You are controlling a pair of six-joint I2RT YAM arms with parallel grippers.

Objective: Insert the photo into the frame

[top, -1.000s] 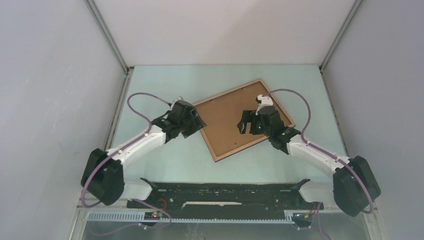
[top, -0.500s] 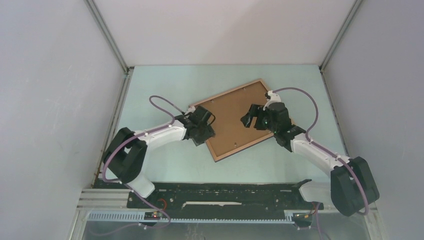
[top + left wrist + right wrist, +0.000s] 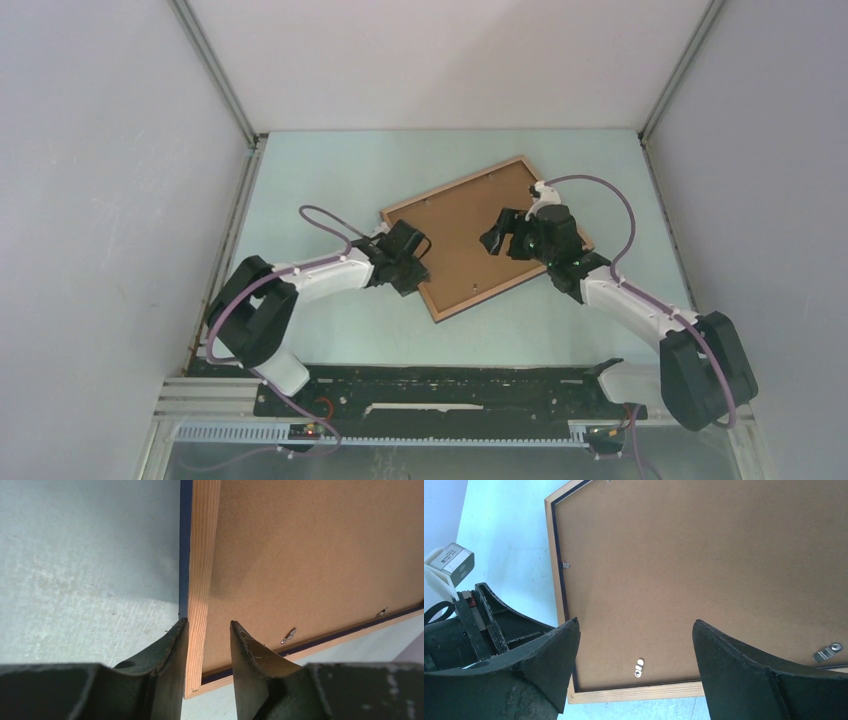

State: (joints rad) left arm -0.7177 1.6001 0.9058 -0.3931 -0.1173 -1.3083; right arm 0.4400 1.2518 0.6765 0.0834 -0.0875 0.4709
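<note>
Item 1. Surface (image 3: 330, 170): pale blue-green and matt, filling the middle of the top view. It shows as the left half of the left wrist view (image 3: 75, 555) and the upper left of the right wrist view (image 3: 509, 545).

Item 2. Left claw (image 3: 418, 275): left of centre in the top view, low over the surface, at the frame's left short rail near its bottom corner. In the left wrist view (image 3: 207, 625) its fingers (image 3: 172, 650) stand narrowly apart astride that rail. One rests against the rail's outer side. The other is over the board with a slim gap to the wood, so they are not clamped.

Item 3. Frame (image 3: 453, 186): centre of the top view, flat on the surface and turned at an angle. The light wood face is up (image 3: 200, 555), with a navy strip along its outer side. Its lower rail crosses the bottom of the right wrist view (image 3: 634, 692).

Item 4. Backing board (image 3: 455, 240): plain brown, seated inside the frame (image 3: 310, 550) (image 3: 704, 565). Small metal turn clips (image 3: 287, 635) (image 3: 639, 668) lie along its edges.

Item 5. Right claw (image 3: 498, 232): right of centre in the top view, raised above the backing board. Its fingers are spread wide (image 3: 635, 625) and nothing sits between them.
</note>
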